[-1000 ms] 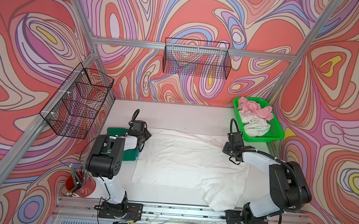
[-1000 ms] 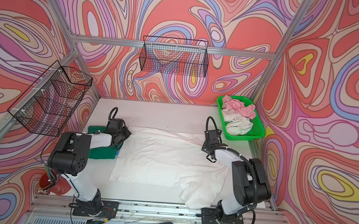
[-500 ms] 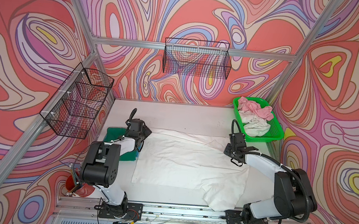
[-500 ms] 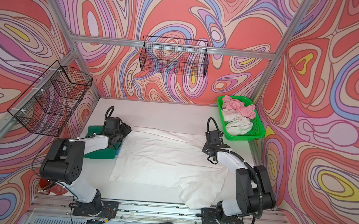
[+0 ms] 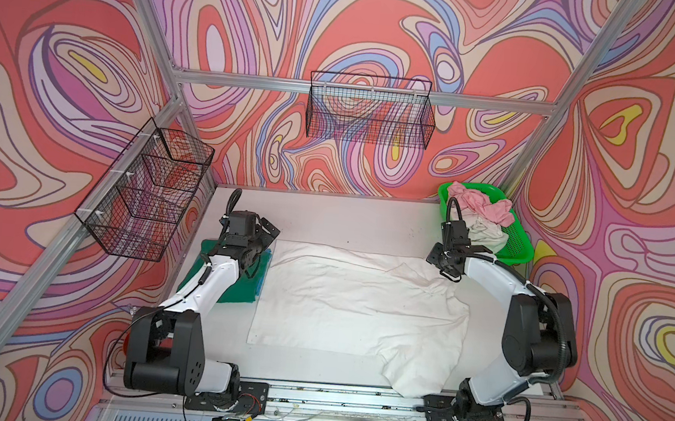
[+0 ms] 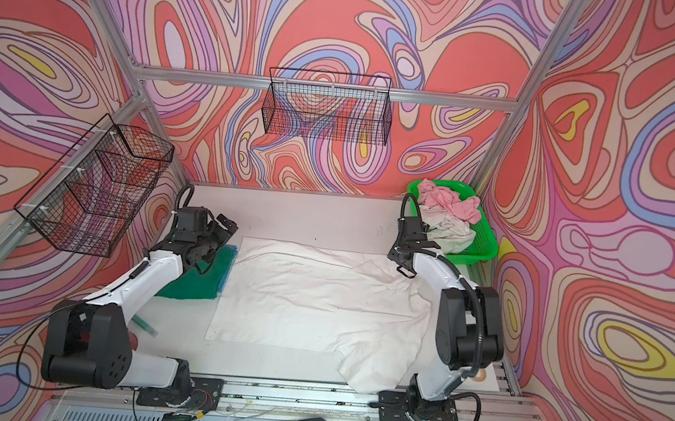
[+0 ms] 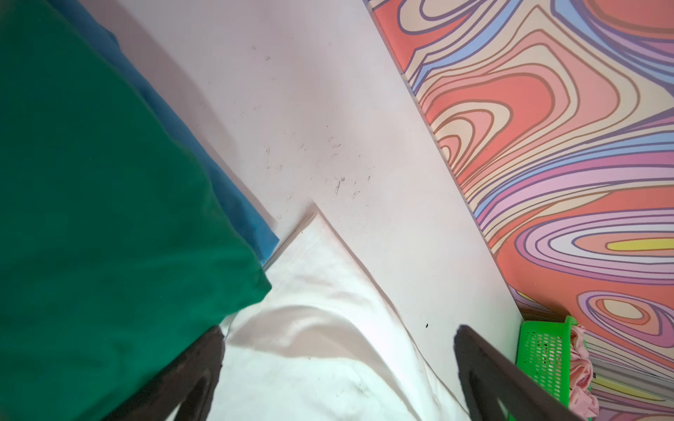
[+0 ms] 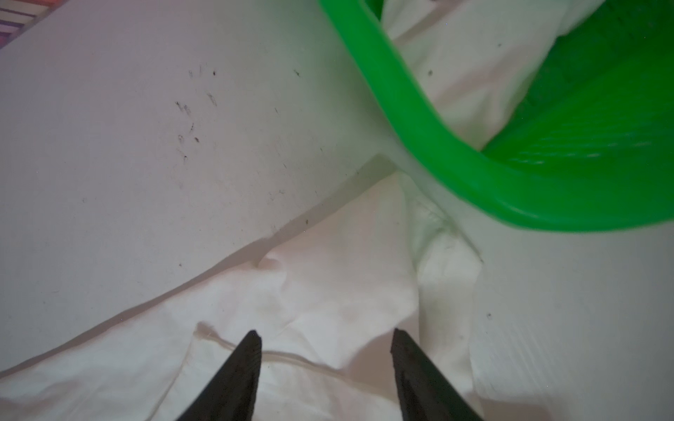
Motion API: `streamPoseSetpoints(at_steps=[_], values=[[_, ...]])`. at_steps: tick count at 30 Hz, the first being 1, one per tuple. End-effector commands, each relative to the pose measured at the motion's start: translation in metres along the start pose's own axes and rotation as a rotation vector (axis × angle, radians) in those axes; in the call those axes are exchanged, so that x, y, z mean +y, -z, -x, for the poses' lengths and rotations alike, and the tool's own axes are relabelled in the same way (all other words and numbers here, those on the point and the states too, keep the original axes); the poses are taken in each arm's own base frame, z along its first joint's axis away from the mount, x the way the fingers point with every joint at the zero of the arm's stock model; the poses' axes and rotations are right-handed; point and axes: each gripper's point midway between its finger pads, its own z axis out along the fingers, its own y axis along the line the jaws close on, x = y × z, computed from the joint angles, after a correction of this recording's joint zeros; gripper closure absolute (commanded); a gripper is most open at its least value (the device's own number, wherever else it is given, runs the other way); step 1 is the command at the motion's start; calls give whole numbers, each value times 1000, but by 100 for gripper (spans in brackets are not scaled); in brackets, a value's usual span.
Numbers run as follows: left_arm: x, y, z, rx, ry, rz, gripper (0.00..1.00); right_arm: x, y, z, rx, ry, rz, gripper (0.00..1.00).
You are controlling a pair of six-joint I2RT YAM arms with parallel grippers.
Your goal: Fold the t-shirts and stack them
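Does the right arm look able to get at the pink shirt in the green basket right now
Probably yes. The right fingers stand open and empty over the white shirt, beside the green basket; the pink shirt lies uncovered on top of the pile there.

Bright even light, fairly clear wrist views
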Motion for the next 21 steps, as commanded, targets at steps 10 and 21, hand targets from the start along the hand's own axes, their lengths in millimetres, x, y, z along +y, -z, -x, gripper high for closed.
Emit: streamPoseSetpoints(at_steps=[10,21], values=[[44,64,-29,176,-203,127,0,17,-38,-29,122,140,27,47],[52,72,-35,161,-231,109,0,17,-43,-44,138,200,-6,74]])
